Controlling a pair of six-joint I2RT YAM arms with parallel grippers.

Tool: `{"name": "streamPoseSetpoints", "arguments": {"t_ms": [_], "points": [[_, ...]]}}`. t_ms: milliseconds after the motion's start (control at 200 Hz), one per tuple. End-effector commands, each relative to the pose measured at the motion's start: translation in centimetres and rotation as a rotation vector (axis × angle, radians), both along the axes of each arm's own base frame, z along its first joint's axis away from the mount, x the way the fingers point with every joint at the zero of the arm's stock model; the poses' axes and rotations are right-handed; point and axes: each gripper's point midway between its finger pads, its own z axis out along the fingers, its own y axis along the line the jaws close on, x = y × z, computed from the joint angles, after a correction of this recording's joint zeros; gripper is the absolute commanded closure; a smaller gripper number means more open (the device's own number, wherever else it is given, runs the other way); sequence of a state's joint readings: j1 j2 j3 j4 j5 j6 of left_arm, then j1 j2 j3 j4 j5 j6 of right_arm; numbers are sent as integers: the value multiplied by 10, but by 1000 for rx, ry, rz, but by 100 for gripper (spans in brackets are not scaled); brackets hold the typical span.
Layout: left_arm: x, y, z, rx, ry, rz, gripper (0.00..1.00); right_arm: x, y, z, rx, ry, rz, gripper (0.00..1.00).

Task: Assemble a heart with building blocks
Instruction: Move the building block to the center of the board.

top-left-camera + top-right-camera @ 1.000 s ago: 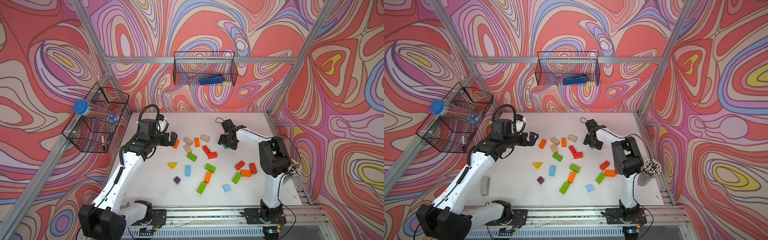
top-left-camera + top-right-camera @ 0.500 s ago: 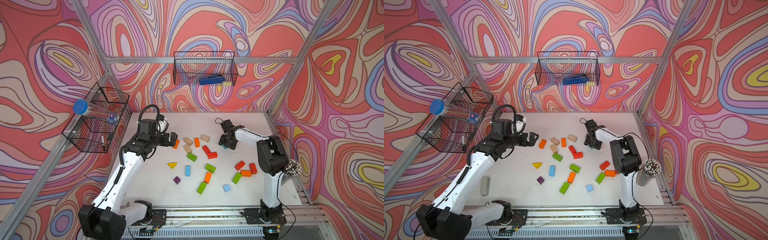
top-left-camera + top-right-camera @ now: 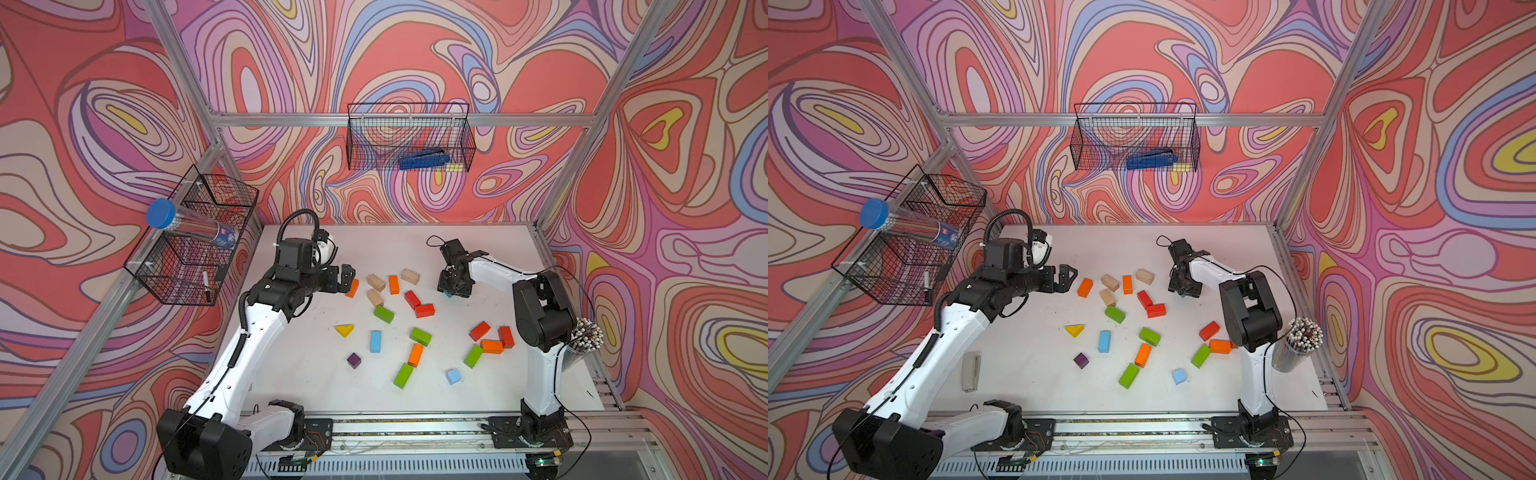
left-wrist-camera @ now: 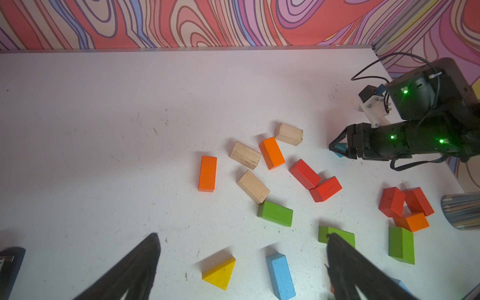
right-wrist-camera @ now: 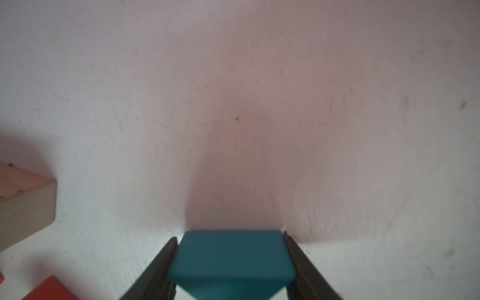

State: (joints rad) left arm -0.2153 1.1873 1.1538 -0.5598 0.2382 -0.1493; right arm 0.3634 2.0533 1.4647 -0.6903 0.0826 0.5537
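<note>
At the picking-up stage, by the look of it: no heart outline anywhere yet, only loose building blocks (image 3: 420, 336) scattered over the white table (image 3: 291, 374), a few touching in pairs, none arranged.

Toward the back right of the scatter, right gripper (image 5: 231, 259) lowered around a teal block (image 5: 231, 255). In the wrist view, both dark fingers (image 5: 153, 275) flat against opposite sides of that block, roughly half spread, no gap to be seen on either side; so clamped on it, most likely. Most likely still resting on the table: shadow close beneath, underside hidden. In both top views, only a sliver of teal showing under the fingertips, apart from the nearest neighbours, a plain wooden brick (image 3: 410, 276) and a red pair (image 3: 419, 305).

On the other side, left gripper (image 3: 1067, 277) held above the table with fingers spread as wide as possible, holding nothing, touching nothing, just beside an orange brick (image 3: 1084, 287) at the left edge of the scatter.

Next, probably: slide it a short way left over the table toward the red pair, then let go as a first piece of the outline. Calls for steady pressure on smooth painted sides, likely to slip if tilted, and a clear path past the wooden brick. After that, perhaps, down over the orange brick with the left side.
</note>
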Motion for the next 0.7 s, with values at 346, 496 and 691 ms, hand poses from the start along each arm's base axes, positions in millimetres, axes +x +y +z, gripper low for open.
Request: {"name": "streamPoseSetpoints", "arguments": {"t_ms": [346,496,691], "points": [[-5,-2,-5,6,25,-21,0,-28,27,3,-30,34,97,43],[-5,-2,-4,4,23,-22,0,-31,33,1,-36,42,109,42],[-5,-2,-4,5,23,-22,0,-31,34,2,-44,42,112,35]]}}
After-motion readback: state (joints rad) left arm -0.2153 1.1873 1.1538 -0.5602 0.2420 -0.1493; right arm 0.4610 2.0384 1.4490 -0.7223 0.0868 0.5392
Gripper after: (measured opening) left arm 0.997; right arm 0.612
